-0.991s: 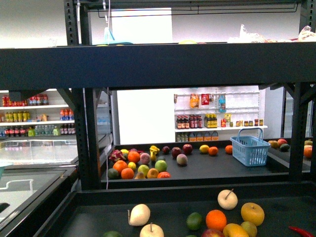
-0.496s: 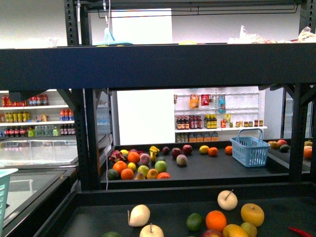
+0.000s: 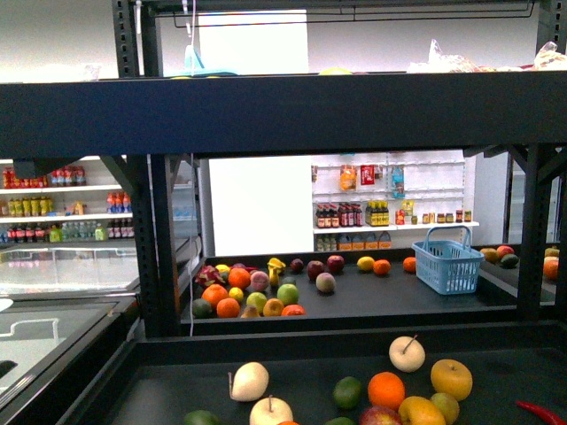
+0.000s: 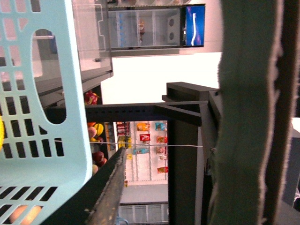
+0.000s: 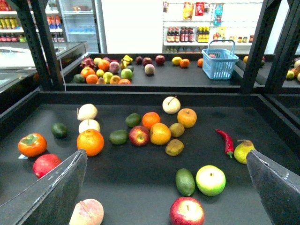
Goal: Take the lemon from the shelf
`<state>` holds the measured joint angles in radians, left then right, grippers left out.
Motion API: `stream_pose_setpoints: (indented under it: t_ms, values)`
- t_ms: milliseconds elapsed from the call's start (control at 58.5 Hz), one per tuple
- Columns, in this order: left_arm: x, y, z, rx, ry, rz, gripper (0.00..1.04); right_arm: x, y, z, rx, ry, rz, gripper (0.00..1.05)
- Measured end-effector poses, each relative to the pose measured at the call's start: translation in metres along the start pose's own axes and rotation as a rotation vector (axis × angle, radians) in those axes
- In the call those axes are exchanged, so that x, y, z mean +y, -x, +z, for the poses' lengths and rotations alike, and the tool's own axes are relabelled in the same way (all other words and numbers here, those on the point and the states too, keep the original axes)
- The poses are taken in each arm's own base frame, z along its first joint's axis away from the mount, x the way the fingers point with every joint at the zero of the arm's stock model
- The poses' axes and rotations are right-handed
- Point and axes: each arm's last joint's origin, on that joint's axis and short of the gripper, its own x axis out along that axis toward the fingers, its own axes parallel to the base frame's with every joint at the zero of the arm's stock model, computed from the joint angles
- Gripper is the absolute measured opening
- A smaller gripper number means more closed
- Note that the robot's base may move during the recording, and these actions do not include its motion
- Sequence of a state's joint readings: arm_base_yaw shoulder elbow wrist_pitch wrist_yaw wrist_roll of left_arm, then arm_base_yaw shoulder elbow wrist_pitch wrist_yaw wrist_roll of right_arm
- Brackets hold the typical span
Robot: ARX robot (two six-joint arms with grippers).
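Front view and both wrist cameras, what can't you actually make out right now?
- Left gripper: the left wrist view shows one padded finger only, so open or shut is unclear.
- Light-blue basket: left wrist view, cut off by the edges; its contents are mostly hidden behind its wall.
- Red chili: cut off at the front view's corner.

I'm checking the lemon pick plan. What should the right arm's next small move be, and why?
Probably ease the right gripper, open and empty, forward toward the far tier of the shelf: the lemon sits there beside an orange, well beyond the fruit under the gripper.
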<state>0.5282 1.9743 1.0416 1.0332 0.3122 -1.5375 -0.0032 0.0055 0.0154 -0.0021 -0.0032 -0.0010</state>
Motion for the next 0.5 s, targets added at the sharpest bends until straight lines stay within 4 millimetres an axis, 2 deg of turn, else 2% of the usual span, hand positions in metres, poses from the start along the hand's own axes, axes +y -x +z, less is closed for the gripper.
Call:
stream_pose_setpoints:
  t_ms: [85,171,205,496]
  values:
    - [0.0,0.005,0.002,0.013,-0.019,0.023,0.74,0.0,0.0,0.0,0.0,0.0,0.0,1.02]
    - [0.001,0.01,0.005,0.012,-0.033,0.061,0.95,0.0,0.0,0.0,0.0,0.0,0.0,1.02]
    - [0.0,0.012,0.006,0.01,-0.038,0.069,0.99,0.0,0.0,0.0,0.0,0.0,0.0,1.02]
    - [-0.027,0.025,0.017,-0.03,-0.072,0.029,0.97,0.0,0.0,0.0,0.0,0.0,0.0,1.02]
